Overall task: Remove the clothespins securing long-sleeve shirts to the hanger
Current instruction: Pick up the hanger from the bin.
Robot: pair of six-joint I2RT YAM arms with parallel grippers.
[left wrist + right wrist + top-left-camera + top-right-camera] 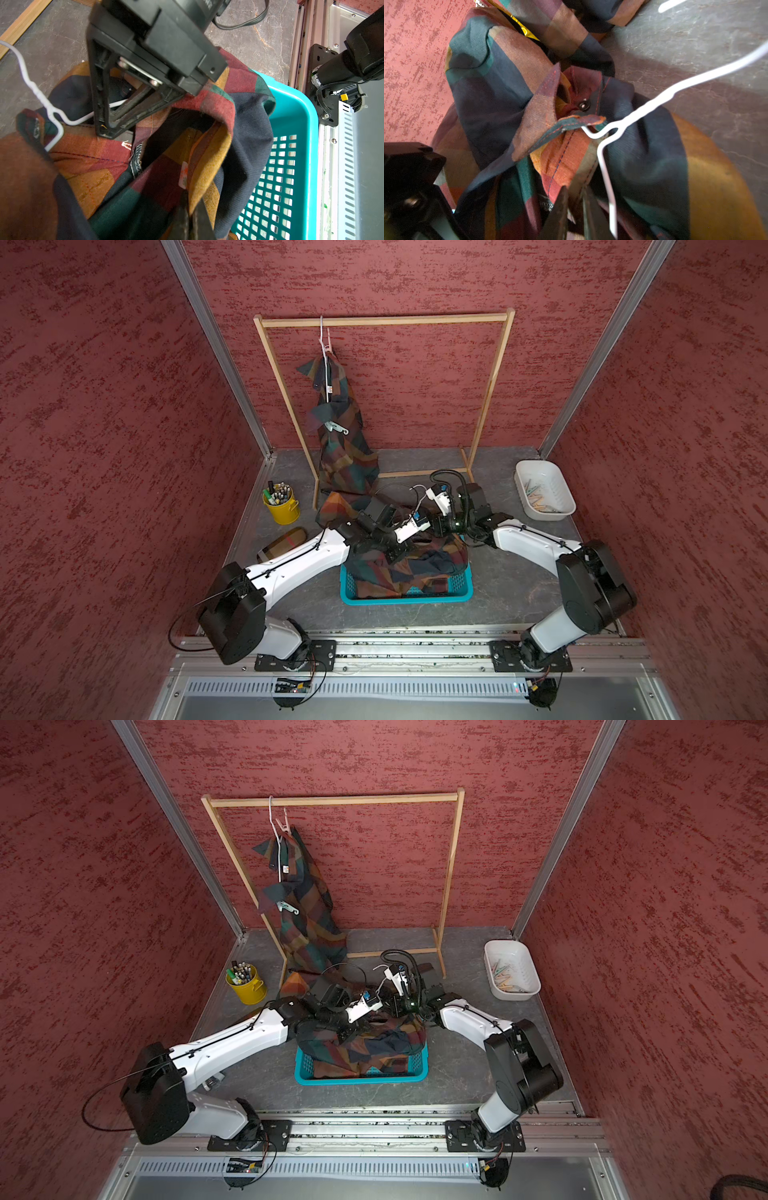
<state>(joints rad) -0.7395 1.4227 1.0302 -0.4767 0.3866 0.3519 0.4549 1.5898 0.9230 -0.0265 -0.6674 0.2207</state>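
Right wrist view: the right gripper (574, 191) is seen with its black jaws set narrow. A fold of the plaid long-sleeve shirt (500, 87), in green, navy, maroon and orange blocks, lies beneath them, just beside the neck of a white wire hanger (654, 104). In the left wrist view the left gripper (193, 200) is seen closed tight on the orange-and-navy edge of the same shirt, which is heaped over the far part of a teal plastic lattice basket (291, 108). There the right gripper's jaws are seen with their tips on the cloth. In both top views the two grippers are placed close together above this shirt at the middle of the grey stone-patterned counter (498, 580). A second plaid long-sleeve shirt (347, 456) is hung on a second white wire hanger (322, 337) at the left end of a light wooden rack (382, 320) on the far side. A pale pink clothespin (328, 346) is clipped at its top by the hanger hook, and a pale mint hooked clothespin (337, 428) is fixed lower down, near its middle. More clothespins (540, 497) are left loose in a white plastic tub (548, 515) at the far right
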